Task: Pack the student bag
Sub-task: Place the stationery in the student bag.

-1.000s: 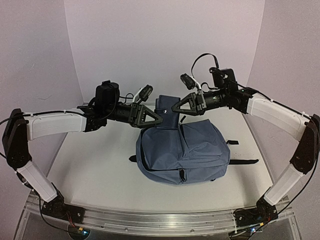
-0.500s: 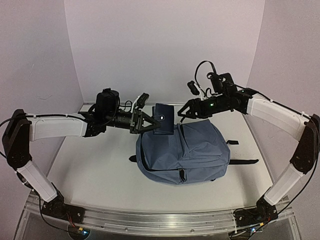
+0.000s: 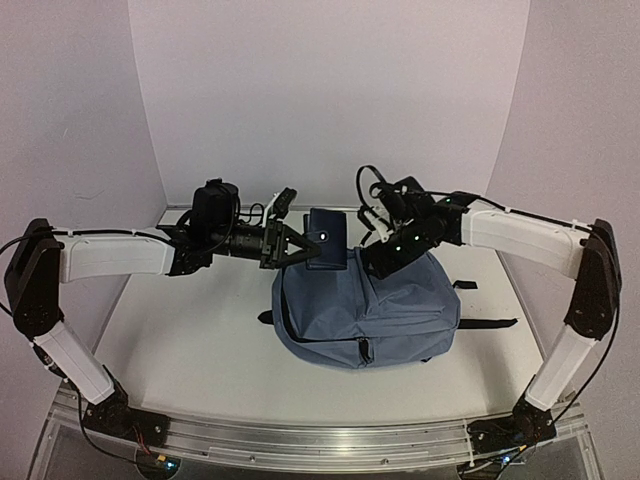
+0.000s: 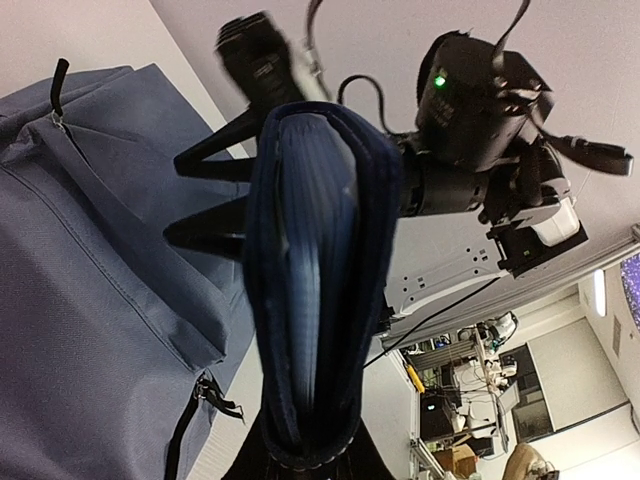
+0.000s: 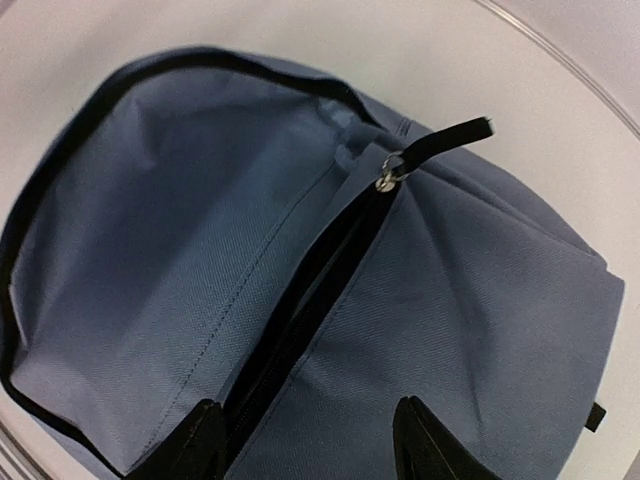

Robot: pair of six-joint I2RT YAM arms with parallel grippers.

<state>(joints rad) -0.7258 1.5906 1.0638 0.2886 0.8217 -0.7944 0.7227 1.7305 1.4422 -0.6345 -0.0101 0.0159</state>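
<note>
The student bag (image 3: 370,310) lies flat on the white table, slate blue, with its black zip opening (image 5: 300,310) parted. My left gripper (image 3: 303,247) is shut on a dark navy book (image 3: 326,238) and holds it in the air just above the bag's far left corner. In the left wrist view the book (image 4: 320,270) stands on edge between the jaws, pages facing me, with the bag (image 4: 90,250) at the left. My right gripper (image 3: 380,262) hangs open just over the bag's top, its fingertips astride the zip opening (image 5: 308,425). The zip pull (image 5: 385,182) lies beyond them.
Black straps (image 3: 485,323) stick out from the bag's right side. Pale walls close the table at the back and both sides. An aluminium rail (image 3: 320,440) with the arm bases runs along the near edge. The right arm (image 4: 470,130) hangs close to the right of the book.
The right gripper let go of the book, opened and swung down over the bag's zip. The left gripper closed on the book and now holds it alone, barely moved.
</note>
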